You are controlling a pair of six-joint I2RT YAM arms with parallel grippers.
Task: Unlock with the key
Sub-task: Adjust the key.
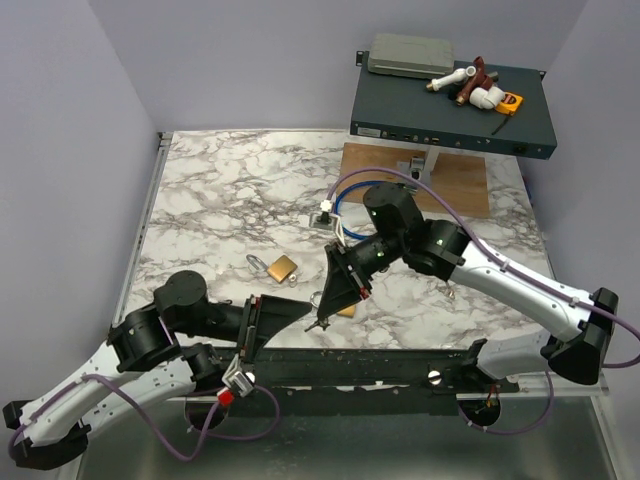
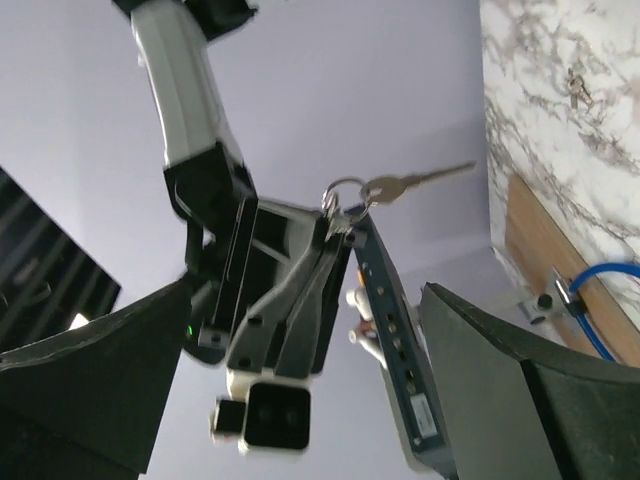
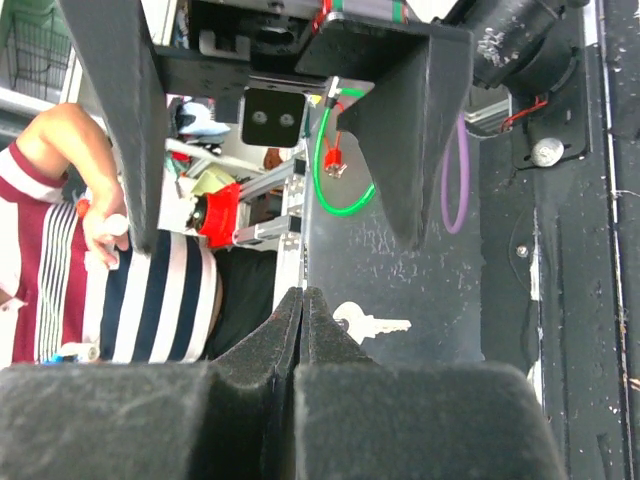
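The key (image 2: 415,182) is slim and silvery. It sticks out sideways from a small ring pinched in the tips of my right gripper (image 2: 340,215), which is shut. In the right wrist view the key (image 3: 380,325) shows just right of the closed gripper (image 3: 302,295). From above, the right gripper (image 1: 322,320) points down-left above the table's near edge. My left gripper (image 1: 300,318) faces it from the left, its fingers (image 2: 470,340) spread wide and holding nothing. A brass padlock (image 1: 283,268) lies on the marble just behind them. Another brass piece (image 1: 347,310) shows under the right gripper.
A dark blue-grey equipment box (image 1: 450,110) with pipe fittings on top stands at the back right, behind a wooden board (image 1: 455,180). A blue cable (image 1: 345,200) loops near the right arm. A small metal item (image 2: 575,88) lies on the marble.
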